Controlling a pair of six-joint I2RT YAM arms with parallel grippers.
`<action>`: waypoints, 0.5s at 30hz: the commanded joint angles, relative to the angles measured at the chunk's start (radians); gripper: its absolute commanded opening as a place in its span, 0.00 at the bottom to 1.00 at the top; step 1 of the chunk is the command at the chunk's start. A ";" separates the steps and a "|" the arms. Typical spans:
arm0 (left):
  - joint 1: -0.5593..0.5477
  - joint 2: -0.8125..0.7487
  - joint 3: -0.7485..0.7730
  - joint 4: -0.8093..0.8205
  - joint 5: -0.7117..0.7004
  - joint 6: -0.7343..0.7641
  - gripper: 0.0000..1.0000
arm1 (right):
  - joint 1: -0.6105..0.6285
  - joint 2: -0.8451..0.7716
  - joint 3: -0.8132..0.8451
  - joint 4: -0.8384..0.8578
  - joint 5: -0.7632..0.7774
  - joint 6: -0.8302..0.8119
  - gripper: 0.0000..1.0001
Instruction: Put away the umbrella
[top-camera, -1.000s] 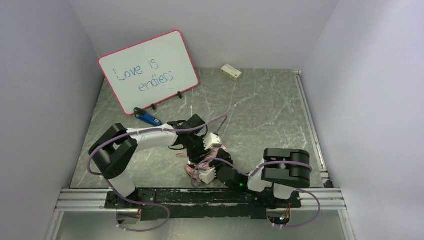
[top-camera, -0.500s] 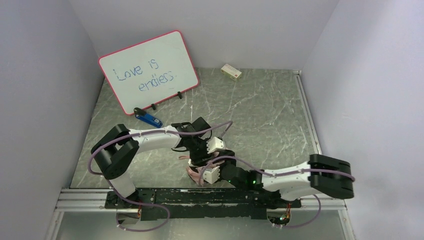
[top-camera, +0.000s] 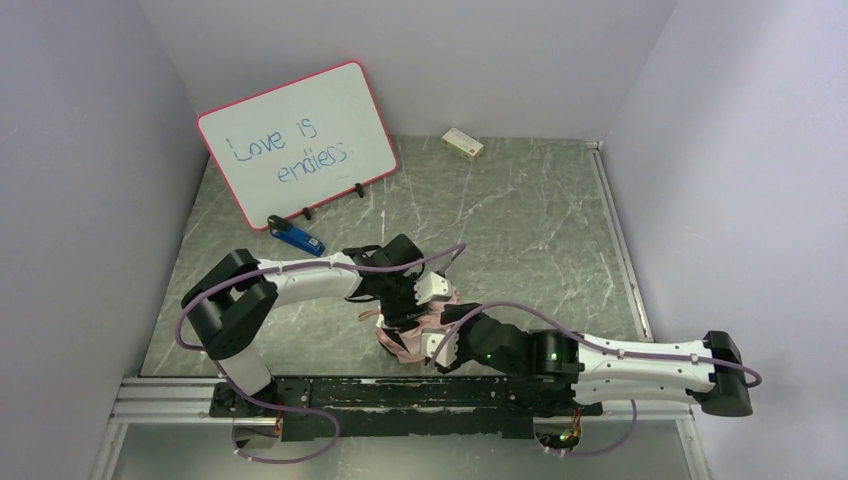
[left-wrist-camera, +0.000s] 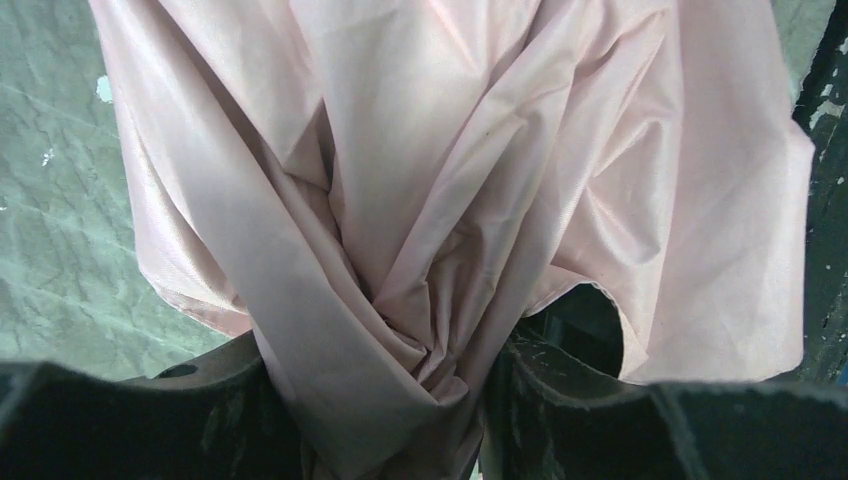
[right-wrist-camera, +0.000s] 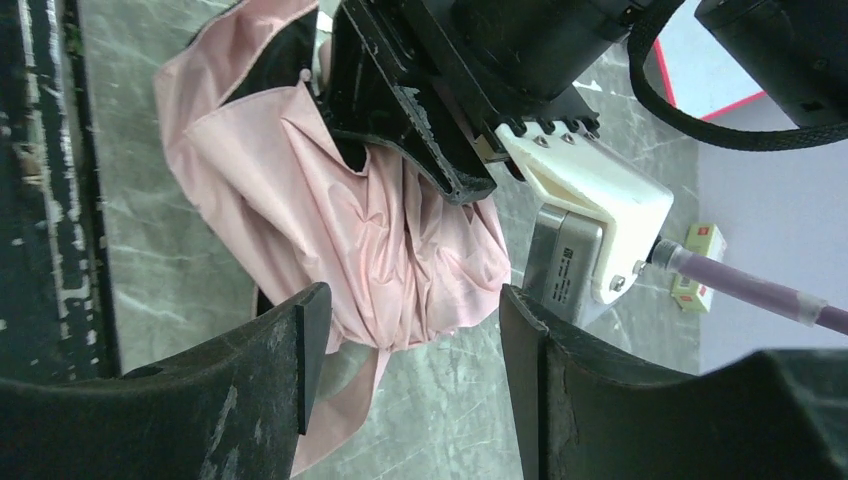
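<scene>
The umbrella (top-camera: 403, 341) lies folded as a bunch of pale pink cloth near the table's front edge, black lining showing at one end (right-wrist-camera: 285, 45). My left gripper (top-camera: 408, 312) comes down on it from above. In the left wrist view the canopy (left-wrist-camera: 450, 190) is gathered and pinched between that gripper's (left-wrist-camera: 400, 410) dark jaws. My right gripper (top-camera: 436, 346) sits just right of the bundle. It (right-wrist-camera: 405, 345) stands open, with the cloth's end (right-wrist-camera: 420, 290) and bare table between its fingers. A pink strip (right-wrist-camera: 335, 415) trails by its left finger. Shaft and handle are hidden.
A pink-framed whiteboard (top-camera: 298, 140) leans at the back left, a blue object (top-camera: 296, 236) lying in front of it. A small box (top-camera: 462, 144) rests at the back wall. The metal rail (top-camera: 400, 395) with the arm bases runs just in front of the umbrella.
My right arm has stretched out flat, its elbow swinging far to the right, and its jaws have opened. The left gripper has stayed on the umbrella, shifting slightly right.
</scene>
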 joint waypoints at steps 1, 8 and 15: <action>0.011 0.004 -0.024 0.029 -0.103 0.020 0.05 | 0.004 -0.047 0.079 -0.158 -0.054 0.076 0.65; 0.011 -0.034 -0.065 0.052 -0.163 0.055 0.05 | 0.003 -0.189 0.136 -0.040 0.008 0.129 0.65; 0.012 -0.037 -0.073 0.050 -0.198 0.064 0.05 | 0.003 -0.185 0.252 -0.135 0.111 0.386 0.63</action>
